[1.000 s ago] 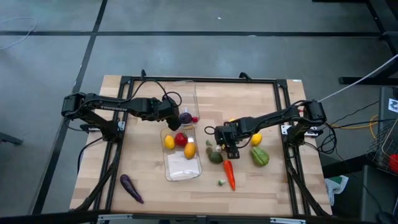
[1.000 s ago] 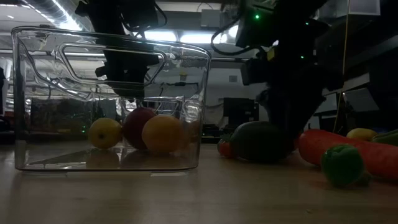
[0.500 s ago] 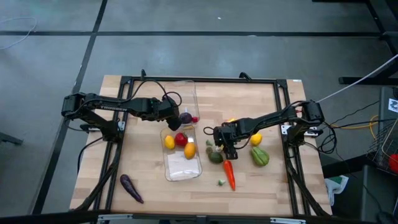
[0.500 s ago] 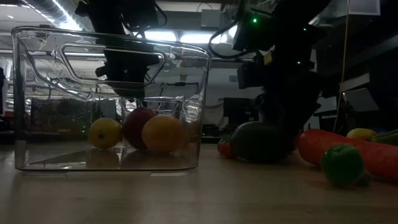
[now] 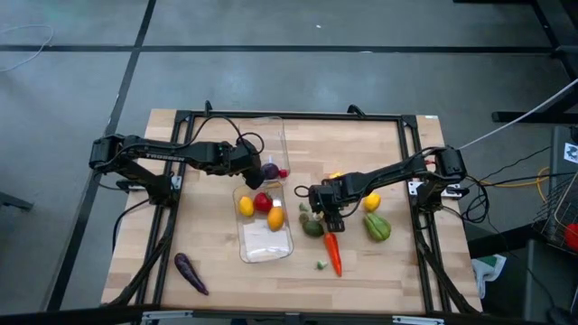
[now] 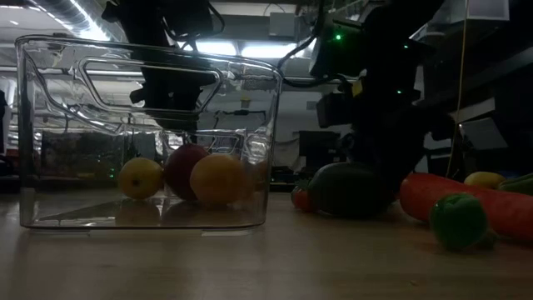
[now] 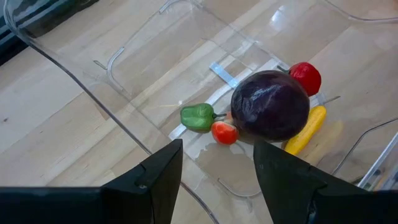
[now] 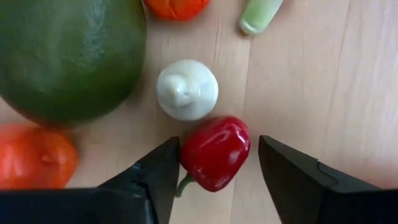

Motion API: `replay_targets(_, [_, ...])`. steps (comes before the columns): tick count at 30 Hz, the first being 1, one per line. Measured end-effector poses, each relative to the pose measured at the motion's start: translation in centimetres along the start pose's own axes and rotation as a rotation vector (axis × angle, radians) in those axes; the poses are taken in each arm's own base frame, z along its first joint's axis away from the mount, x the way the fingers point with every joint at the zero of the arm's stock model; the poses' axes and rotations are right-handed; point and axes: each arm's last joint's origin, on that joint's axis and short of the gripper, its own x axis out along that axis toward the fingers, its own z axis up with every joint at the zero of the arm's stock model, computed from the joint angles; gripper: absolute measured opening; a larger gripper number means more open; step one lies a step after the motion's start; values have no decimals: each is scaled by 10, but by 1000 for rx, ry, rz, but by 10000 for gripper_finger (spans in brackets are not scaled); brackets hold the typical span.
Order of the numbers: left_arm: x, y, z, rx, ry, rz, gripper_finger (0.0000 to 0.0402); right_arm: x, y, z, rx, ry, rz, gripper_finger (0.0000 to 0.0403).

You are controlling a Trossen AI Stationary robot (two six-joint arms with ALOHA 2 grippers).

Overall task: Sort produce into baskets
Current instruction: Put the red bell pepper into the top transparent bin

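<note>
Two clear baskets stand end to end at the table's middle. The near basket [image 5: 266,239] holds a lemon [image 5: 245,206], a red fruit and an orange one. The far basket [image 5: 271,135] holds a round purple vegetable [image 7: 270,104], a small green pepper [image 7: 198,116] and small red pieces. My left gripper [image 7: 217,155] hangs open above the far basket with nothing between its fingers. My right gripper [image 8: 219,146] points down, open, with a finger on either side of a small red pepper [image 8: 214,152]. The pepper lies on the table beside a white piece [image 8: 186,89] and the avocado [image 8: 68,56]. My right gripper comes from above, pointing down, with the small red pepper between its fingers. One finger [image 8: 163,169] stands right against the pepper's side, and I cannot tell whether it touches. The other finger stands clear of it. The pepper lies on the table.
Loose produce lies right of the baskets: a carrot [image 5: 332,253], a green pepper [image 5: 377,226], a lemon [image 5: 371,202] and a tiny green piece [image 5: 321,264]. A purple aubergine [image 5: 191,273] lies alone at the near left. A black frame [image 5: 289,116] borders the table.
</note>
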Motion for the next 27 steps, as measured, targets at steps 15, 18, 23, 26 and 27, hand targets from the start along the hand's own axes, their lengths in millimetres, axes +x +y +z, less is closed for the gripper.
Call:
replay_targets(15, [0, 0, 0, 1, 0, 0, 194, -9, 1, 11, -3, -32, 0, 149])
replay_targets(18, [0, 0, 0, 1, 0, 0, 194, -16, 1, 16, -20, -20, 0, 148])
replay_targets(23, [0, 0, 0, 1, 0, 1, 194, -31, 2, 25, -70, -1, -5, 148])
replay_targets(26, [0, 0, 0, 2, 0, 1, 194, -39, 2, 31, -109, -5, -27, 147])
replay_targets(27, [0, 0, 0, 1, 0, 1, 194, -43, 2, 33, -123, -10, -34, 147])
